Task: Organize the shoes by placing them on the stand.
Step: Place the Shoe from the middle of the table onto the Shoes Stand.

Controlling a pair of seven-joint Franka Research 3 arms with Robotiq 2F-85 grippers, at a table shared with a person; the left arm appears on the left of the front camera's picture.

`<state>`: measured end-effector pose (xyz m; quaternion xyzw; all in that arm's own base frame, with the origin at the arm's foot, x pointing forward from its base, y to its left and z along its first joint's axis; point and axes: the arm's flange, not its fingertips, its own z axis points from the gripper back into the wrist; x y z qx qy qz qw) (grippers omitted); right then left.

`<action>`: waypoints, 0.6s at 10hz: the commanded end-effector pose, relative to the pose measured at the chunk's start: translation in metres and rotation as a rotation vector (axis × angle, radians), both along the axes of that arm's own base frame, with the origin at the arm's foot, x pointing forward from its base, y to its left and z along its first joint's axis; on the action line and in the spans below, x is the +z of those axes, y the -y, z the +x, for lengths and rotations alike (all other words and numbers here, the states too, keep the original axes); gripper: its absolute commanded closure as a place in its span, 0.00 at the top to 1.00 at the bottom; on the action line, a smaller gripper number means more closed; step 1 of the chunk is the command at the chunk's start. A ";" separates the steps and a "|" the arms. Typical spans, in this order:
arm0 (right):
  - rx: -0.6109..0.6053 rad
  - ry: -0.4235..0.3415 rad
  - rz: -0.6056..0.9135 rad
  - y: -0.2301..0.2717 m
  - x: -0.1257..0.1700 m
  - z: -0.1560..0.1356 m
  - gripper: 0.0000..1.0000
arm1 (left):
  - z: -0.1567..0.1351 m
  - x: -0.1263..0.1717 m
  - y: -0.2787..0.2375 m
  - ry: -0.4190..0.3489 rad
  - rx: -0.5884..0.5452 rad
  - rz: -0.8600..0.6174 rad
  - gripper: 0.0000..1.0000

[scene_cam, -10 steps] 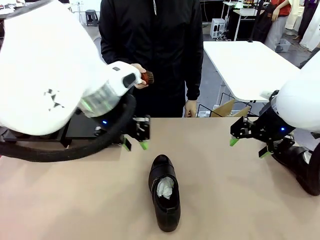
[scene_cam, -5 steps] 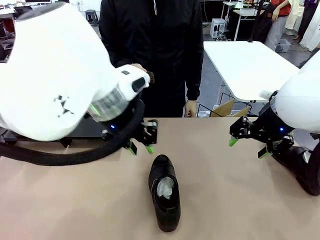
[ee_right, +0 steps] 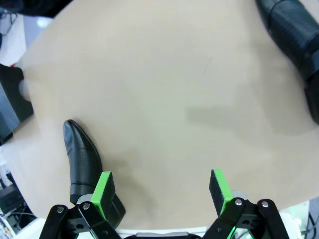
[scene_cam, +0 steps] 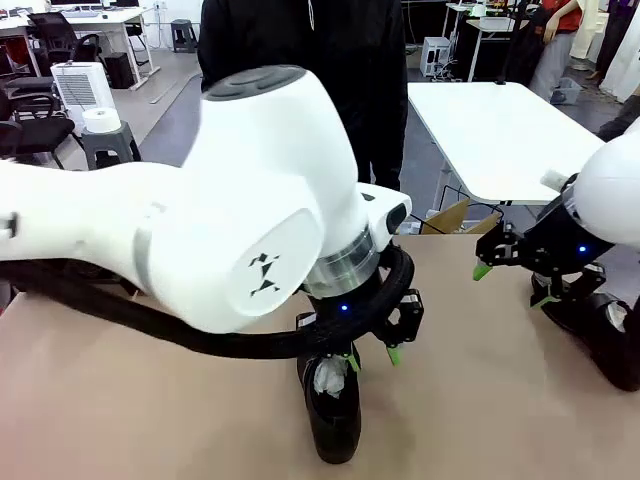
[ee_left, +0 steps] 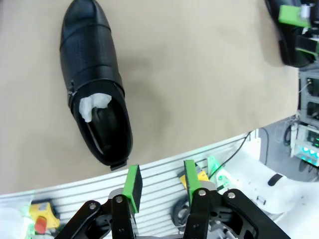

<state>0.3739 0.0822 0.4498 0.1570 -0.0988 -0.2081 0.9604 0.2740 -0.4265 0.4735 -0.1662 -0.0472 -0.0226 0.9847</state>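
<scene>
One glossy black shoe with white paper stuffing lies near the table's front middle, also in the left wrist view and the right wrist view. My left gripper hovers well above its near end, jaws partly open, nothing between the green pads. Another shoe lies at the right edge. My right gripper hangs open beside it, its pads wide apart. A matte black slab at the table's far side looks like part of the stand.
A person in a black jacket stands at the far side of the table. Behind on the right are a white table and a cardboard box. The left arm's black hose crosses the bare tan tabletop.
My left arm has swung to the right, bringing its gripper over the shoe. The right gripper has drifted slightly right.
</scene>
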 end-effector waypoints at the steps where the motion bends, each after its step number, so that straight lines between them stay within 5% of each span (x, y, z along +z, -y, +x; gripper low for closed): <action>1: -0.034 0.031 0.030 0.013 -0.004 -0.009 1.00 | 0.015 -0.005 0.020 0.010 0.007 0.046 0.81; 6: -0.022 0.001 0.033 0.018 -0.013 -0.009 1.00 | 0.033 -0.054 0.036 -0.015 -0.067 0.115 0.81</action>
